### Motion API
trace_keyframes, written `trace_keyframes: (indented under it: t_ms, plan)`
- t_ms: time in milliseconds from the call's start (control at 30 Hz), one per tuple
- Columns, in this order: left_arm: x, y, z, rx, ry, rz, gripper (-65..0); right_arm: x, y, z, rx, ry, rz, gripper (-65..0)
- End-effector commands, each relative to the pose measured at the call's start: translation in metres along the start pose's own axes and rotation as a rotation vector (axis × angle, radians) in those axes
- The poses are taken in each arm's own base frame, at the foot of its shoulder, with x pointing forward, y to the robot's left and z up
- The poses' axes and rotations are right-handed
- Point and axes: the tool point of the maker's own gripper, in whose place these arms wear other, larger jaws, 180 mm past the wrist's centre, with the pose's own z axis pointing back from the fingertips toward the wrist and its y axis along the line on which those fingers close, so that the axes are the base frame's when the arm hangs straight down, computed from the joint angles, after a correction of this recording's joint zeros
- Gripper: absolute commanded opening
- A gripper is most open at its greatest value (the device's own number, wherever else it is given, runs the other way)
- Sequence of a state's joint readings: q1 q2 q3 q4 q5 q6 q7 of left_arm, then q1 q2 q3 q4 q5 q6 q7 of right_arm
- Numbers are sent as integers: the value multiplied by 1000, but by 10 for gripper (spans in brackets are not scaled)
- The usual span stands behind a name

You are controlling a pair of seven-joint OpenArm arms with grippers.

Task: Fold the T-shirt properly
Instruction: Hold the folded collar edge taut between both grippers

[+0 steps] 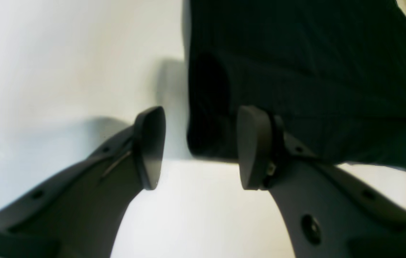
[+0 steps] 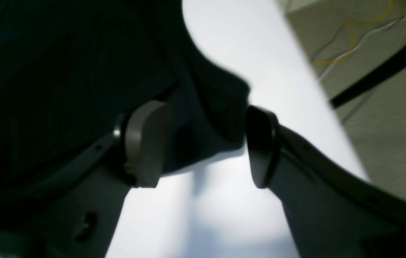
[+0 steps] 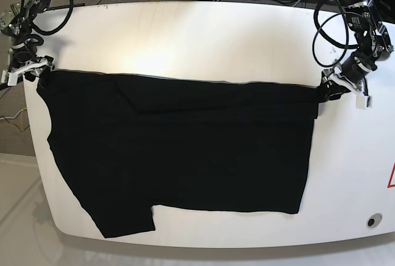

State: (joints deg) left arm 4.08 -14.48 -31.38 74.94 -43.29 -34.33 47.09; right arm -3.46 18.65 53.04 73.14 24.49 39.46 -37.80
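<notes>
Across the white table (image 3: 185, 31) the T-shirt (image 3: 179, 149) is spread flat, its upper edge drawn in a straight line between the two arms and one short sleeve reaching toward the near rim. At the base view's right end of that edge the left gripper (image 1: 199, 147) is seen with its jaws parted, a corner of black cloth lying just beyond and partly between the pads; nothing is clamped. At the opposite end the right gripper (image 2: 206, 143) is likewise spread wide, with a lobe of the shirt's edge sitting in the gap (whether a pad brushes the cloth cannot be told through the blur).

The fabric is judged to be light, soft and limp: it will sag and drape from wherever it is lifted, and a single layer may slide over the smooth tabletop. It is probably best taken at the two far corners, pinched well in from the hem so that the cloth is not lost. Both layers should be caught together if a clean fold is wanted.
</notes>
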Motion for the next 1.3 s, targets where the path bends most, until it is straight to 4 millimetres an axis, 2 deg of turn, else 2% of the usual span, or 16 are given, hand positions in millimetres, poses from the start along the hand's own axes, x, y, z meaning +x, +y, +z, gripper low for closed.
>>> trace_keyframes:
  t_ms: [0, 100, 367, 767, 1033, 1267]
  plan:
    - [22, -3, 5, -10, -59, -31, -345, 29, -8, 4, -4, -64, 17, -297]
    - [17, 0, 9, 6, -48, -37, -347, 32, -12, 6, -5, -45, 39, -298]
    - [16, -1, 9, 4, -46, -35, -348, 26, -16, 4, 4, -17, 22, -296]
    - [24, 1, 10, 11, -72, -35, -355, 14, 4, -8, 60, -2, 0, -315]
    - [23, 3, 11, 21, -76, -34, -354, 0, 14, -13, 73, 14, -24, -302]
    - [23, 3, 9, 24, -89, -32, -360, -6, 5, -11, 60, -1, -68, -302]
